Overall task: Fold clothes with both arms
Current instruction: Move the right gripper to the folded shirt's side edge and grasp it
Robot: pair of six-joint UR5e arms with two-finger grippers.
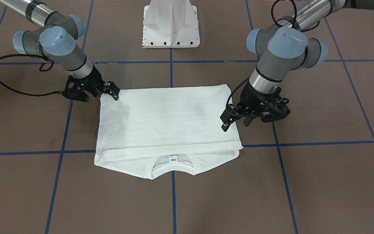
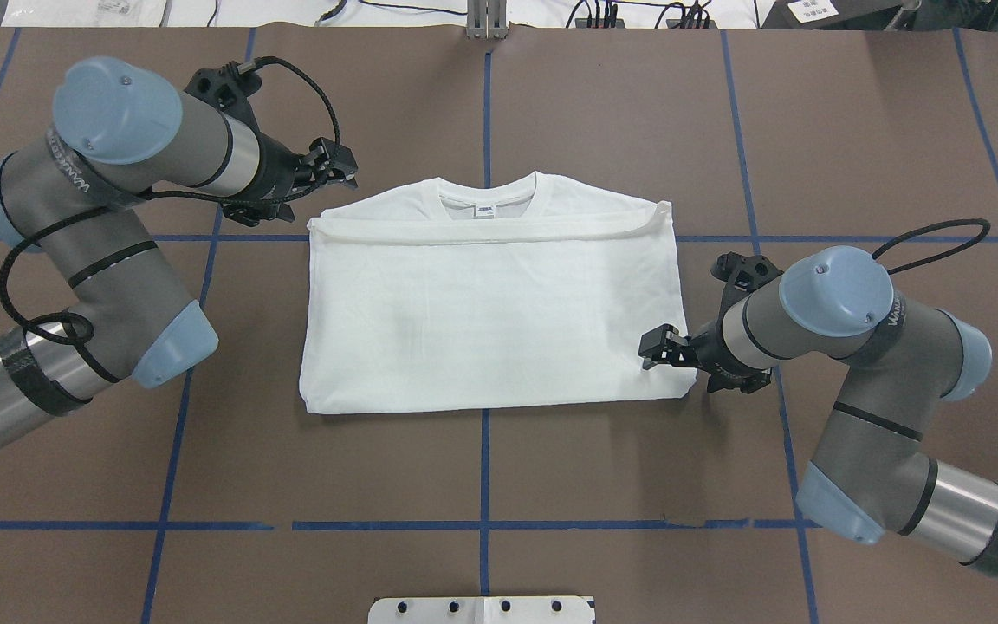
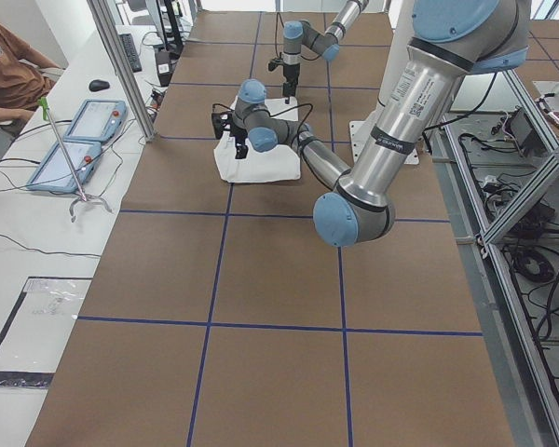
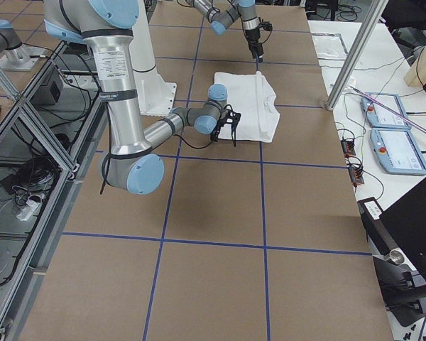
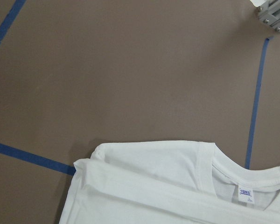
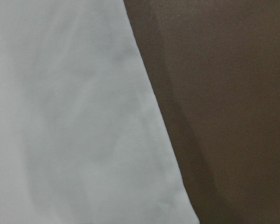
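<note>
The white T-shirt (image 1: pixel 167 120) lies folded flat in a rectangle on the brown table, also in the overhead view (image 2: pixel 490 321). Its collar and blue-white label (image 2: pixel 487 211) are at the far edge; the black print is hidden. My left gripper (image 2: pixel 341 165) hovers open and empty just outside the far left shoulder corner; in the front view (image 1: pixel 235 125) it is raised. The left wrist view looks down on that shoulder and collar (image 5: pixel 154 186). My right gripper (image 2: pixel 651 351) is low at the shirt's near right corner, with its jaws apart (image 1: pixel 115 92). The right wrist view shows the shirt's edge (image 6: pixel 74 116) very close.
The white pedestal base (image 1: pixel 170 29) stands at the robot's side of the table. Blue tape lines (image 2: pixel 483 468) grid the brown surface. Beyond the far side, a bench holds tablets (image 3: pixel 93 121) and an operator sits (image 3: pixel 9 65).
</note>
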